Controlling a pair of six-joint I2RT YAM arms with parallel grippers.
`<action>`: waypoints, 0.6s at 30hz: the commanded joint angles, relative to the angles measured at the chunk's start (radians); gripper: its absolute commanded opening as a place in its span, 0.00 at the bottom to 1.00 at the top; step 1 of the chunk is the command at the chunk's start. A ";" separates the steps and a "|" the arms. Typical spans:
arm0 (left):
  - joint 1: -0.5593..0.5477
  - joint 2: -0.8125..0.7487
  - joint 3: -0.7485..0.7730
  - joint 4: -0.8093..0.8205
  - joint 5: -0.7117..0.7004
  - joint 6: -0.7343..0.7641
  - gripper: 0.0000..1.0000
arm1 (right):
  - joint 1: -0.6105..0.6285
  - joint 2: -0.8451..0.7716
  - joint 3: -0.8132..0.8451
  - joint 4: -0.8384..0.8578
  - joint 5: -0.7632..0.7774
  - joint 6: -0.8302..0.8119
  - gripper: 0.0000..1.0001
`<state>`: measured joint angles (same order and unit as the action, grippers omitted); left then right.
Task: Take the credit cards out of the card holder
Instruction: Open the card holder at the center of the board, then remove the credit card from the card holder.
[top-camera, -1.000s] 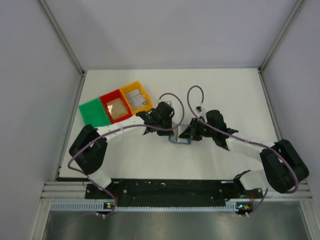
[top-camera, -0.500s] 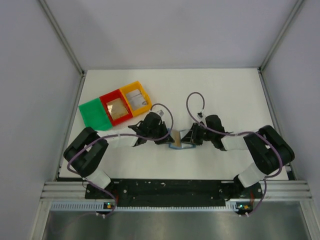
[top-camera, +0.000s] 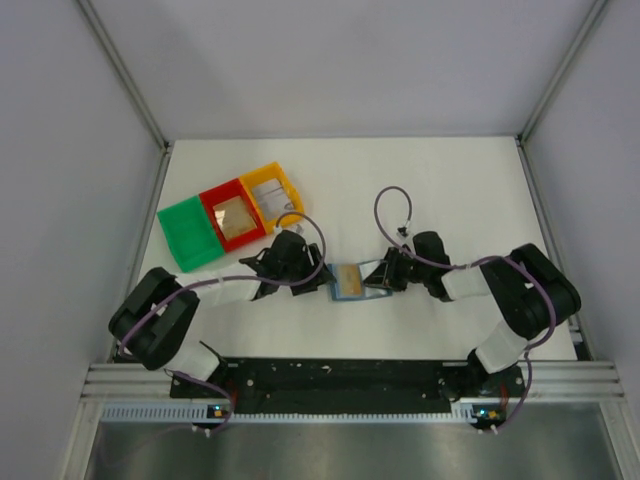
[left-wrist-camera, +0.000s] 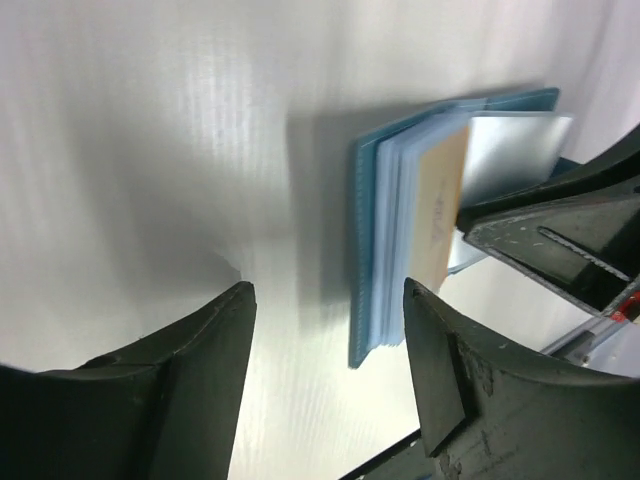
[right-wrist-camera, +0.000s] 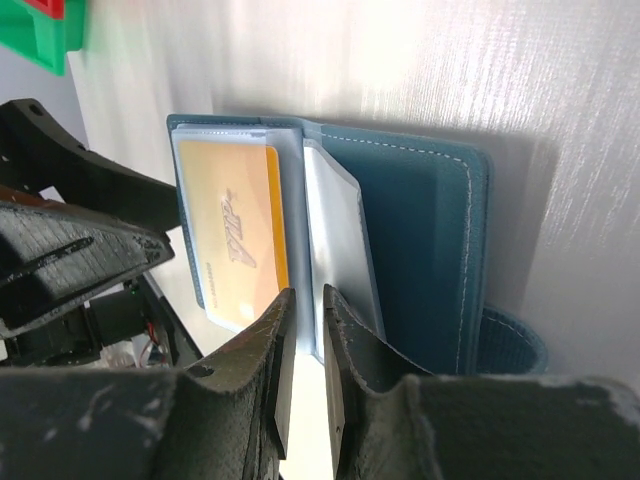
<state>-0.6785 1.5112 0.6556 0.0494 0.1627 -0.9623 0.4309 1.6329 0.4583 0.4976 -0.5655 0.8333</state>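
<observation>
The card holder (right-wrist-camera: 420, 230) lies open on the white worktop (top-camera: 450, 190), midway between the two arms. It has a blue cover with pale stitching, and clear inner leaves fan up from its fold. One leaf carries an orange card (right-wrist-camera: 230, 235) whose print is too blurred to read. What the other leaves hold cannot be made out, and the holder's near edge is hidden behind the fingers.

The right end effector (right-wrist-camera: 307, 300) sits at the holder's right side, its fingers nearly together and pinching a pale leaf. The left end effector (left-wrist-camera: 328, 300) stands just left of the holder, fingers wide apart and gripping nothing.

Beyond and to the left of the holder are three trays in a row. The green tray (top-camera: 190, 232) is farthest, the red tray (top-camera: 232, 215) holds a tan card, and the yellow tray (top-camera: 272, 196) holds a pale one.
</observation>
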 joint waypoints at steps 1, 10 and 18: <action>0.010 -0.083 0.039 -0.154 -0.084 0.034 0.65 | -0.011 0.010 0.006 -0.005 0.007 -0.036 0.18; -0.021 -0.071 0.162 -0.088 0.029 -0.022 0.54 | -0.012 -0.001 0.010 -0.010 -0.001 -0.026 0.18; -0.026 0.072 0.202 -0.023 0.066 -0.055 0.48 | -0.012 0.001 0.017 -0.016 0.001 -0.033 0.18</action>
<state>-0.7044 1.5299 0.8242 -0.0170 0.2150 -0.9977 0.4290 1.6329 0.4583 0.4881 -0.5697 0.8288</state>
